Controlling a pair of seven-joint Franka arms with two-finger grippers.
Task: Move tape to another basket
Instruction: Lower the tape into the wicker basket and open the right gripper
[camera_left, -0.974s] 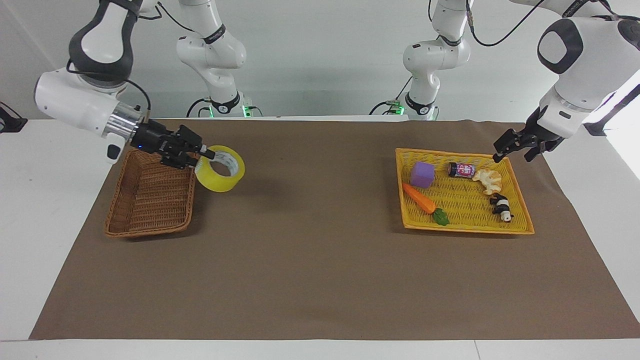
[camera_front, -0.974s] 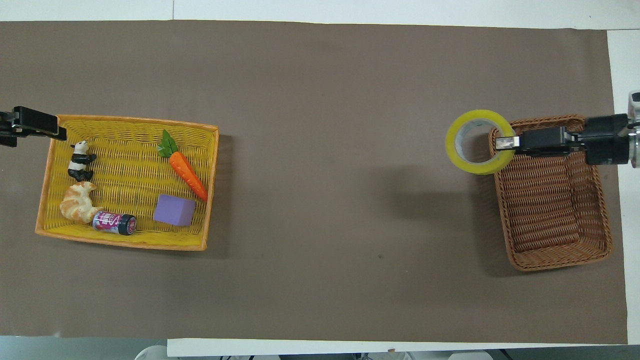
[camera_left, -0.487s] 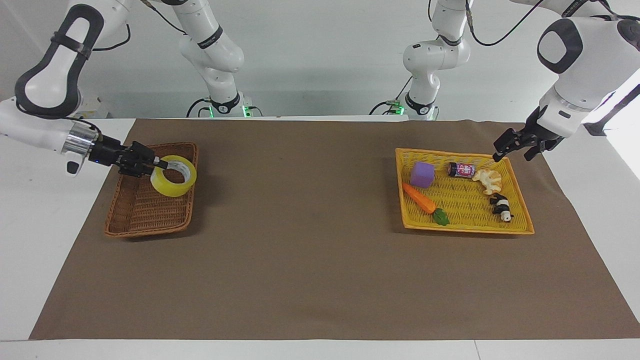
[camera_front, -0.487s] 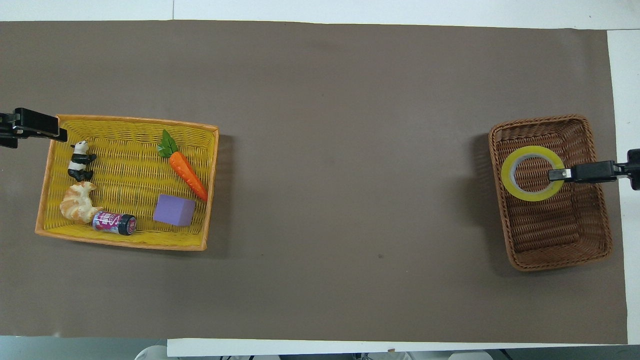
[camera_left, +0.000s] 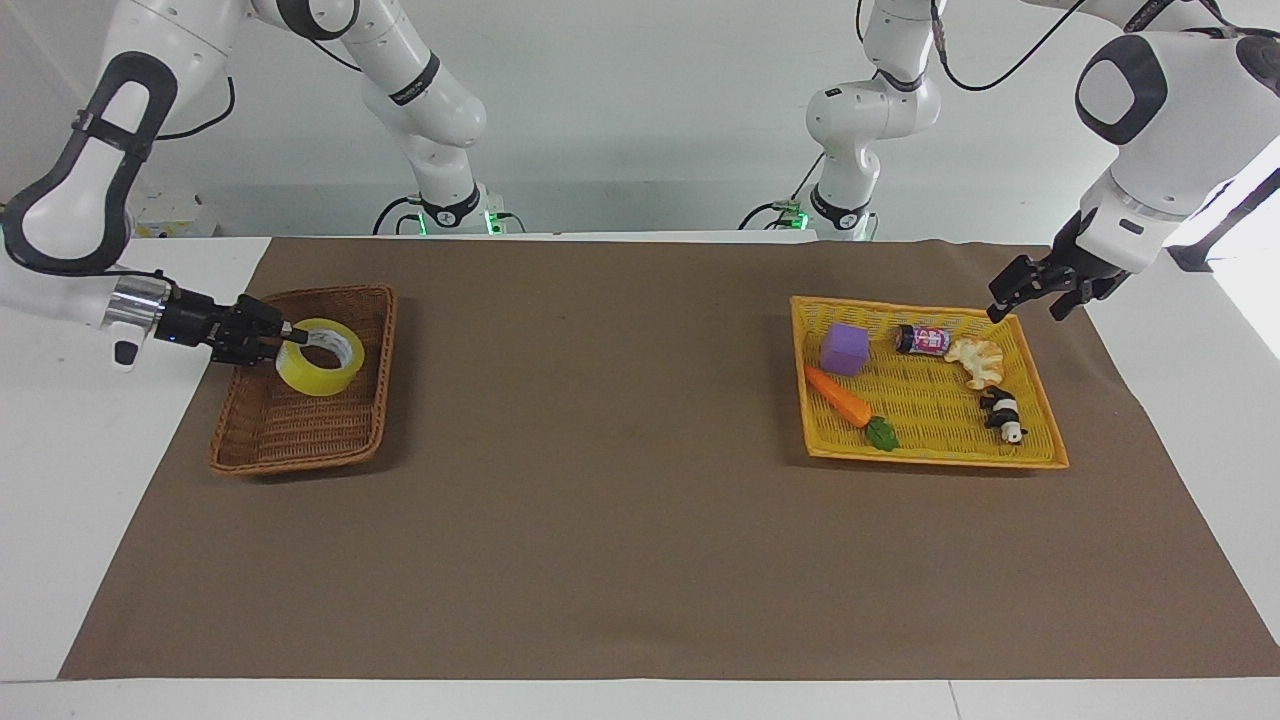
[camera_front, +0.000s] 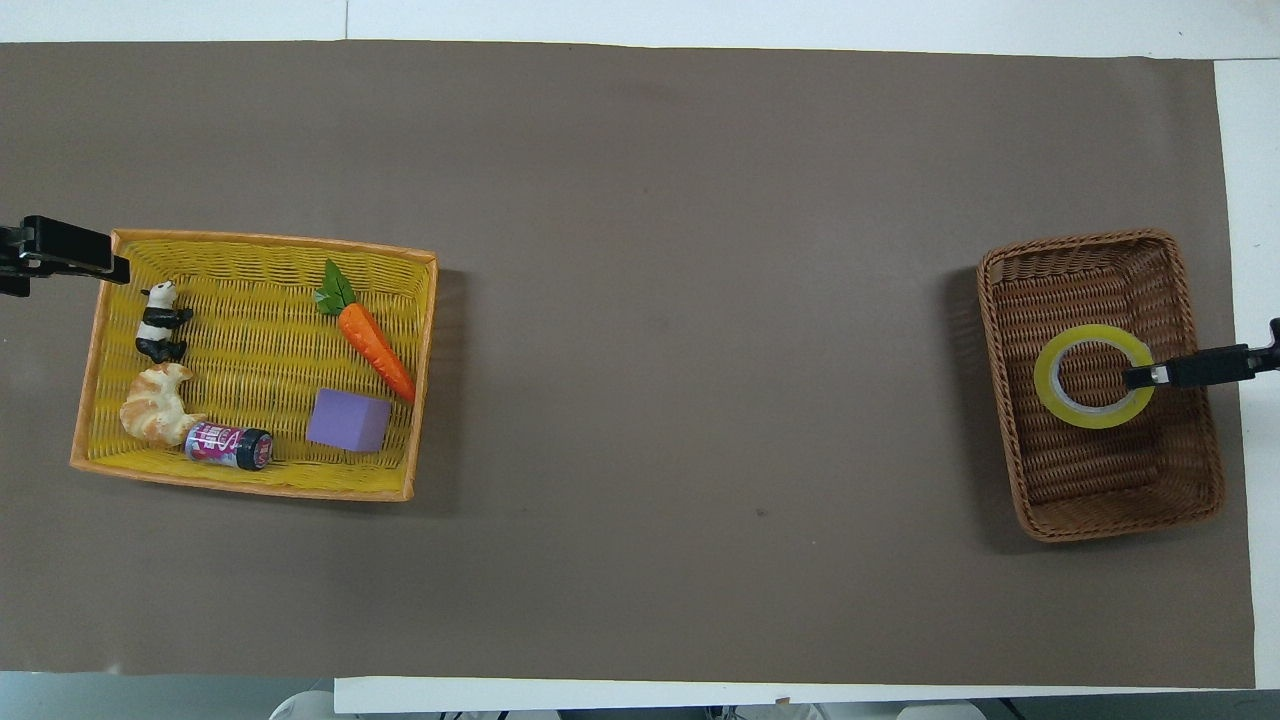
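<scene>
1. Now our right gripper (camera_left: 287, 339) pinches the tape (camera_left: 320, 357) by its rim, over the basket (camera_left: 300, 440).
2. Our left gripper (camera_left: 1030, 292) waits over the yellow tray's (camera_left: 930, 452) corner, fingers wide open, empty.

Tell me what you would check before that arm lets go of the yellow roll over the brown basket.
1. Translucent yellow roll of packing tape within the rim of the brown woven wicker basket: ok.
2. Right gripper gripping the roll's wall: ok.
3. Roll resting on the basket floor: cannot tell.
4. Basket floor under the roll free of other things: ok.
5. Left gripper away, waiting over the corner of the bright yellow woven tray: ok.
</scene>
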